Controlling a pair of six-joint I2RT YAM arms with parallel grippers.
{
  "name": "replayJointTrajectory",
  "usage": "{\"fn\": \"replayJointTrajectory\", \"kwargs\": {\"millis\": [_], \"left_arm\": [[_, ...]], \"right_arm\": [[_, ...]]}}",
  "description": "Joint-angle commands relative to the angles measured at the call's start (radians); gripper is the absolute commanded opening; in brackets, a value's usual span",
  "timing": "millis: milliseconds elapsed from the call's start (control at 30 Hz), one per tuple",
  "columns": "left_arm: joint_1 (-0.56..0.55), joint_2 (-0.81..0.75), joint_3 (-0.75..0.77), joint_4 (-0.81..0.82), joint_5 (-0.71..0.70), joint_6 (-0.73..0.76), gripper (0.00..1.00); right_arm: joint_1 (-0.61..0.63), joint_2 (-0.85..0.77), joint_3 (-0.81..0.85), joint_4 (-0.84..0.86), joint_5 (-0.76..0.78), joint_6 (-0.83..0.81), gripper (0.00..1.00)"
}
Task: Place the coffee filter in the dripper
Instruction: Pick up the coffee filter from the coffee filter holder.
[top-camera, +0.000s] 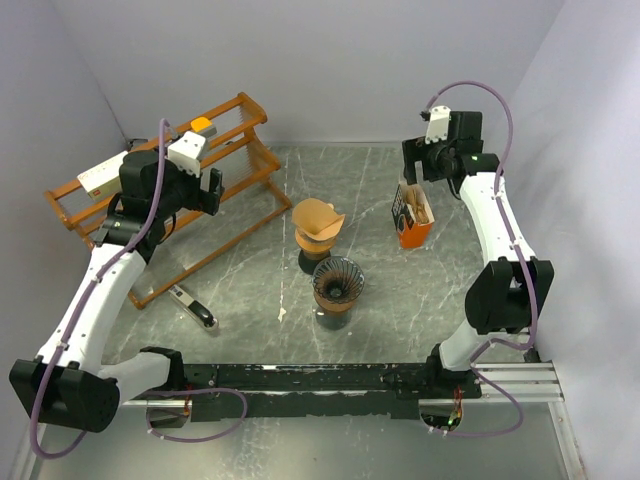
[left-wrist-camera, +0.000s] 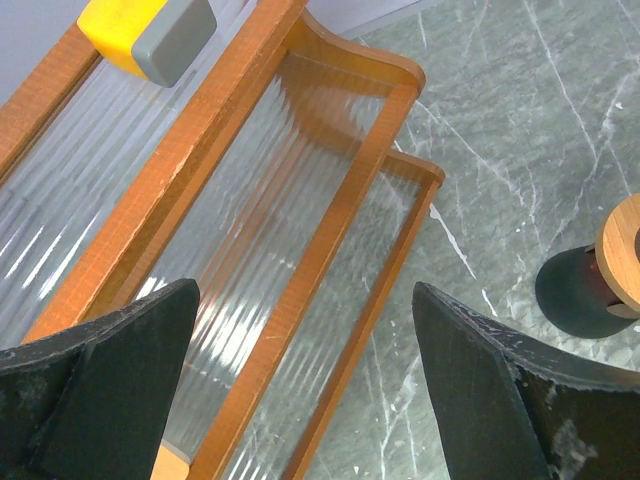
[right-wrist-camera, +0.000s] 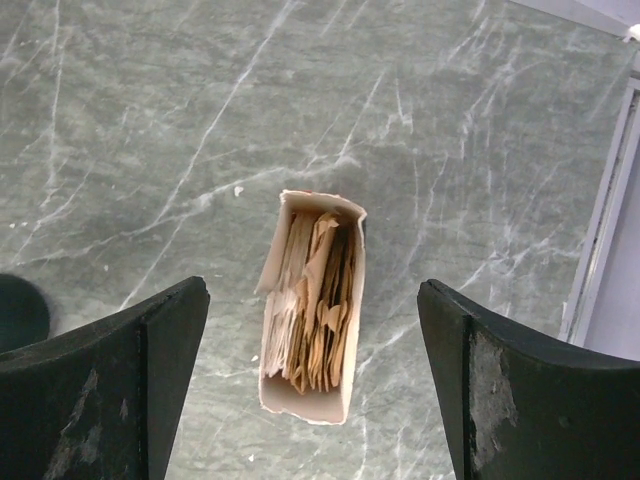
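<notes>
A tan paper coffee filter (top-camera: 318, 218) sits in a wood-collared dripper (top-camera: 314, 240) on a dark base at mid table. A dark ribbed dripper (top-camera: 337, 282) stands just in front of it. An orange box of filters (top-camera: 412, 222) stands to the right; the right wrist view shows it open-topped with several brown filters (right-wrist-camera: 312, 305) inside. My right gripper (top-camera: 415, 176) (right-wrist-camera: 312, 295) is open and empty, hovering above the box. My left gripper (top-camera: 214, 190) (left-wrist-camera: 305, 290) is open and empty over the wooden rack. The collared dripper's edge shows in the left wrist view (left-wrist-camera: 620, 255).
A wooden rack (top-camera: 215, 165) with ribbed clear shelves (left-wrist-camera: 250, 270) stands at the back left, holding a yellow and grey block (left-wrist-camera: 148, 32). A dark-handled scoop (top-camera: 195, 308) lies on the marble table (top-camera: 250, 290) at the front left. Walls close in on both sides.
</notes>
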Motion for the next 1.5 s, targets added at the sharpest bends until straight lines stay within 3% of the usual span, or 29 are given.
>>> {"fn": "replayJointTrajectory", "kwargs": {"millis": [0,233,400,500,1100,1467], "left_arm": [[0.016,-0.031,-0.008,0.037,0.040,-0.019,1.00],[0.027,-0.055,-0.028,0.047,0.065,-0.023,1.00],[0.028,-0.066,-0.024,0.044,0.082,-0.021,1.00],[0.029,-0.068,-0.032,0.050,0.088,-0.019,0.99],[0.031,-0.072,-0.044,0.055,0.090,-0.008,1.00],[0.033,-0.074,-0.041,0.050,0.087,-0.002,1.00]], "right_arm": [[0.021,-0.049,-0.021,0.039,-0.012,-0.015,0.86],[0.064,-0.040,-0.001,0.027,-0.033,-0.047,0.80],[0.077,-0.020,-0.008,0.001,0.059,-0.061,0.61],[0.075,-0.036,-0.045,0.018,0.082,-0.077,0.57],[0.074,-0.070,-0.094,0.045,0.091,-0.049,0.57],[0.075,-0.102,-0.124,0.074,0.115,-0.046,0.68]]}}
